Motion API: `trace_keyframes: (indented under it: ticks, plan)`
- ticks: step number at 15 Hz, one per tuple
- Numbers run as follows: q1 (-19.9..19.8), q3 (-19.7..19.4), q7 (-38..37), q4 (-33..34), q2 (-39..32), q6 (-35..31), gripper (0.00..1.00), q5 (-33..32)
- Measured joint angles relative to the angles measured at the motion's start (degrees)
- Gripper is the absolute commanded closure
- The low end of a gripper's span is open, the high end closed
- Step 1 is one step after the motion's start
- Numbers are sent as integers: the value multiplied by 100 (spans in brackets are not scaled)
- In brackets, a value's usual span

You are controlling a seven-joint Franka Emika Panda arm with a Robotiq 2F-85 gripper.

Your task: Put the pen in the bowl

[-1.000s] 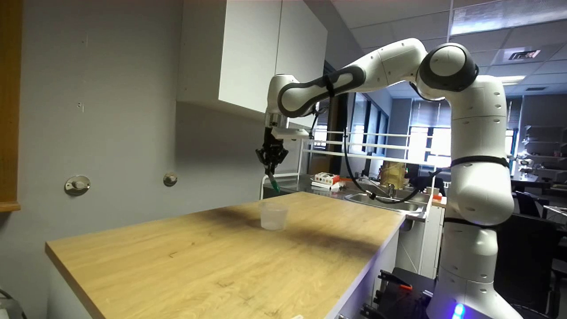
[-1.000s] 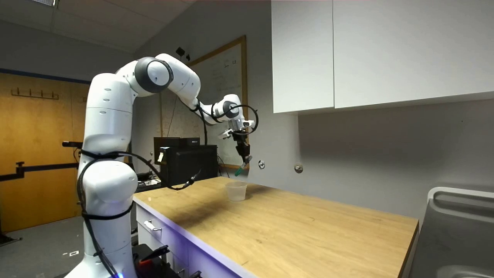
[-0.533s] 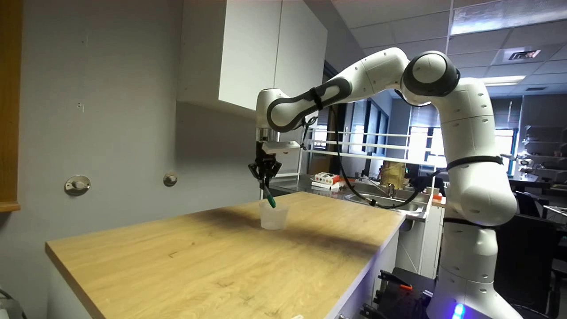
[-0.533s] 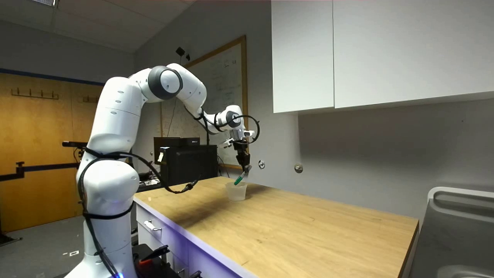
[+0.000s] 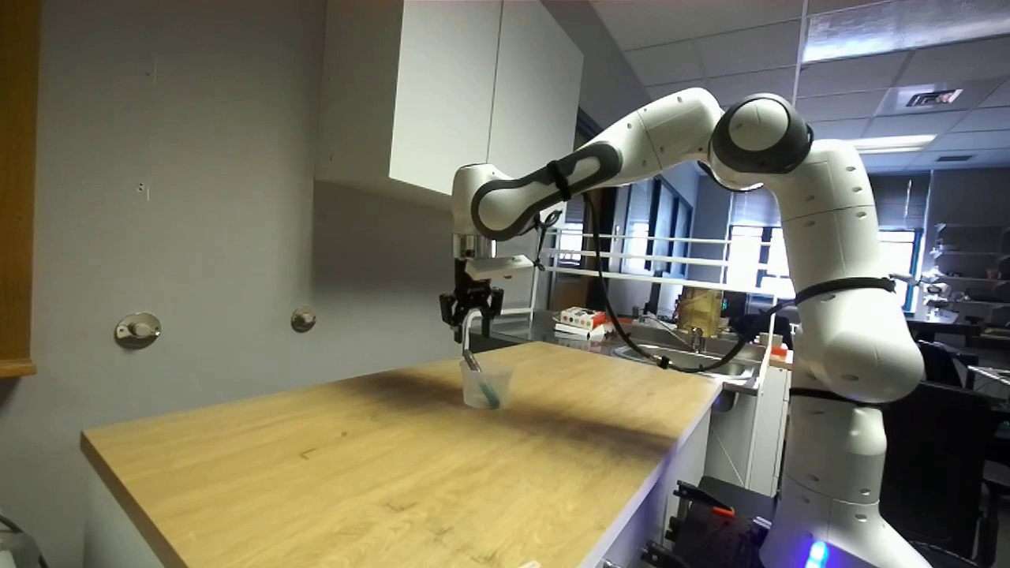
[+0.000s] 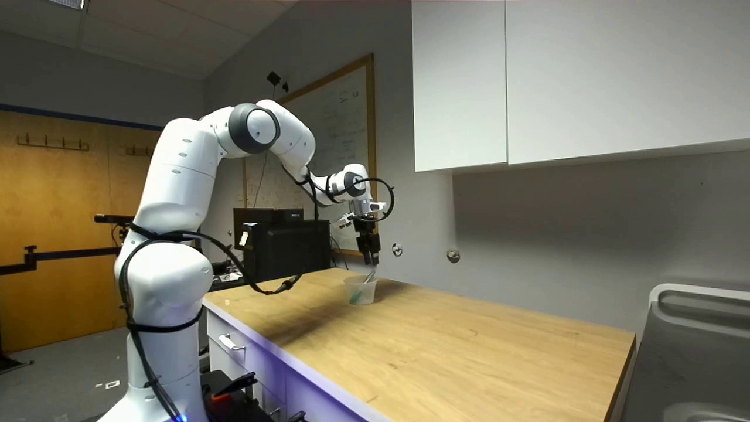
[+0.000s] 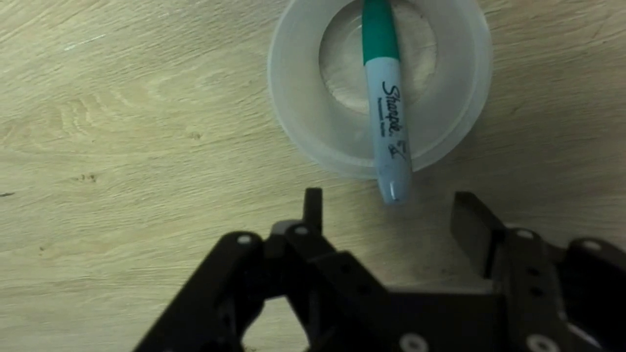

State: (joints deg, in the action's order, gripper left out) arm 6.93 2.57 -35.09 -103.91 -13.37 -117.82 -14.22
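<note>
Green-capped pen (image 7: 386, 102) — tilted in bowl (image 7: 297, 88) | wrist view: 1 pen end cut off | end effector (image 7: 388, 215) — spread

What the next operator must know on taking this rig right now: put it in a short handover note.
The end effector is open, gripping nothing, close above the upper end of the pen.
The pen is tilted in the bowl: green end down inside, grey end leaning out over the rim.
The bowl stands upright on the wooden counter.
Done: the pen is in the bowl, free of the end effector.
Left: probably only to raise the end effector straight up and back away, gently, as the leaning pen might be knocked.
</note>
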Motion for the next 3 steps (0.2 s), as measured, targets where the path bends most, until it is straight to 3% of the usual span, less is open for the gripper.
trace_keyframes:
  ticks: [3]
  plan:
    - [71, 11, 188, 4, 48, 243, 0, 28]
